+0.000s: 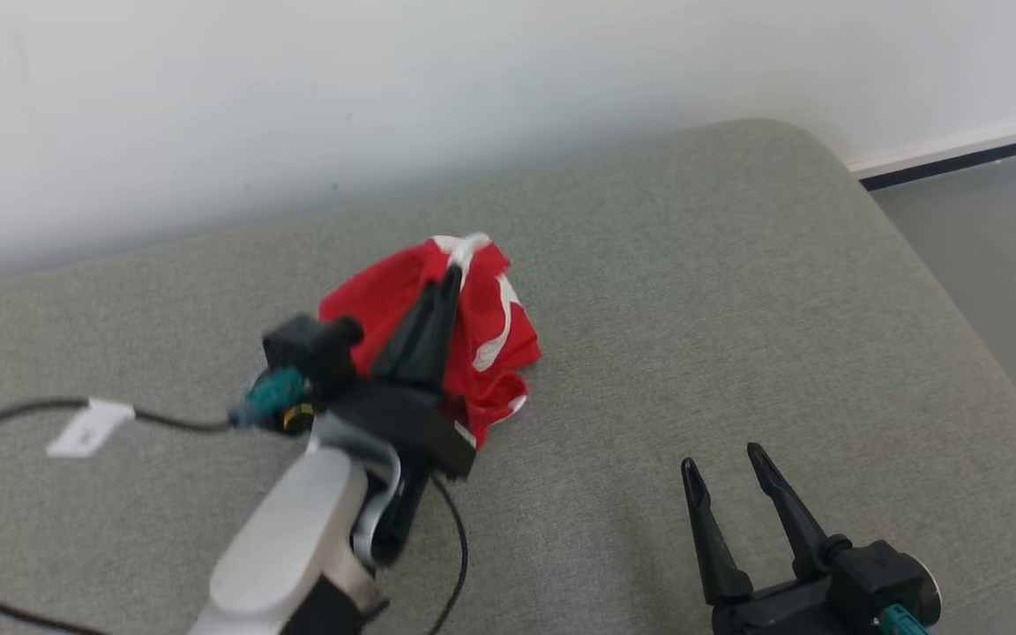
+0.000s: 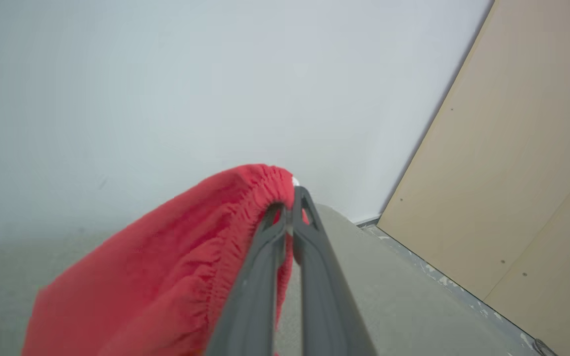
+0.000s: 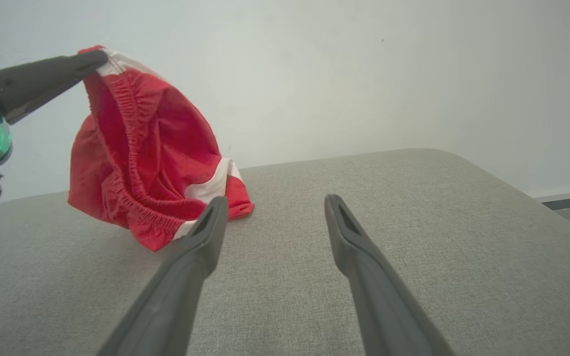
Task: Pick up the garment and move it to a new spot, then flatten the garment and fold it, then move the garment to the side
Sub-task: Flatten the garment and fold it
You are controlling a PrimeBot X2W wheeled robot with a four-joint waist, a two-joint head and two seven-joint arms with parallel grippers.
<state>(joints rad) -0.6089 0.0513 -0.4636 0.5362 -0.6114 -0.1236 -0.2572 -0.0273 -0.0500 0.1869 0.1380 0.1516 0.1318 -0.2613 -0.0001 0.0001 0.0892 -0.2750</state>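
Grey cushion (image 1: 737, 309), garment (image 1: 490, 344) near back edge. Left gripper (image 1: 453, 273) pinched shut on its elastic waistband (image 2: 260, 183); right gripper (image 1: 722, 456) open, idle. Risk: thin pinch slips during lift.

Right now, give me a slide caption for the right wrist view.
Left gripper holds the red garment up by its waistband over the grey cushion; the open right gripper hovers nearby.

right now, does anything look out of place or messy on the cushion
Nothing is damaged or spilled. The red shorts hang bunched from the left gripper, pinched at the elastic waistband, their lower folds sagging onto the grey cushion. A black cable with a white tag trails loose across the cushion's left side.
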